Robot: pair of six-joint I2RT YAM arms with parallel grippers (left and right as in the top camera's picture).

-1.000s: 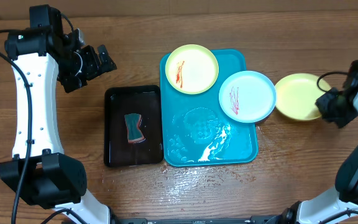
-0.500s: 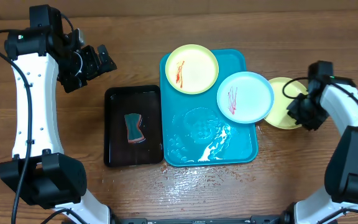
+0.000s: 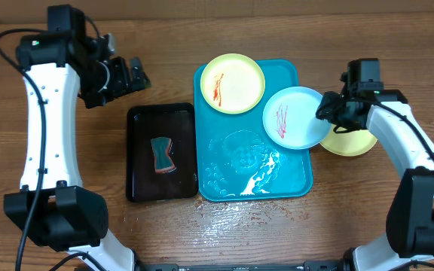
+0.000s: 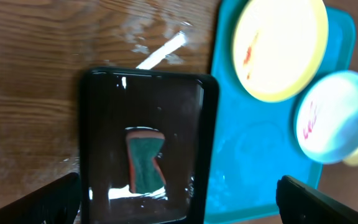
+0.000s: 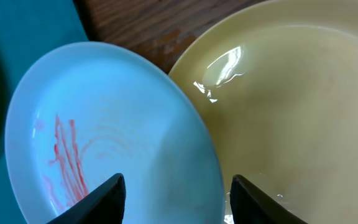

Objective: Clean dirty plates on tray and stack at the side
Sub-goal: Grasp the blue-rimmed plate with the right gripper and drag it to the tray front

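The turquoise tray (image 3: 232, 177) holds a pale yellow plate (image 3: 233, 83) with a red smear at its far end. A light blue plate (image 3: 296, 117) with red streaks overhangs the tray's right rim. Its edge overlaps a second yellow plate (image 3: 353, 141), wet and without smears, which lies on the table beside the tray. My right gripper (image 3: 330, 109) hovers open over that overlap. In the right wrist view its fingers (image 5: 98, 199) straddle the blue plate's (image 5: 104, 112) right rim, with the yellow plate (image 5: 291, 93) below. My left gripper (image 3: 123, 75) stands wide open, high at the back left.
A black tray (image 3: 138, 150) with a green and red sponge (image 3: 162, 155) lies left of the turquoise tray. Water is pooled in the turquoise tray's near half, and splashes wet the wooden table in front of it.
My right gripper opened and let go of the side yellow plate after dragging it left under the blue plate's rim, then moved to that rim. The left arm shifted slightly right.
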